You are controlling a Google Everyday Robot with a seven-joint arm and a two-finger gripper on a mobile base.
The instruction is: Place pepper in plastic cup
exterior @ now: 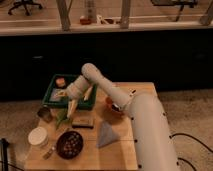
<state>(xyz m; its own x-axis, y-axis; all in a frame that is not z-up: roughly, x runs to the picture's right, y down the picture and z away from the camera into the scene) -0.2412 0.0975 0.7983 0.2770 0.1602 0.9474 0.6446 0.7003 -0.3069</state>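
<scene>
Hand [69, 109], fingers open, hangs near the counter's [120, 150] left edge, directly above the pepper [62, 118], whose long axis runs diagonally toward the plastic cup [38, 136] at front-left.

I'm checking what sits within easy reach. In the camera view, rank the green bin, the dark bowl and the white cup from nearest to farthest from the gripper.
Gripper hangs over the bin's front edge.
1. Green bin: directly behind it.
2. Dark bowl: in front, toward the table's near edge.
3. White cup: front left corner, marginally farther than the bowl.
</scene>
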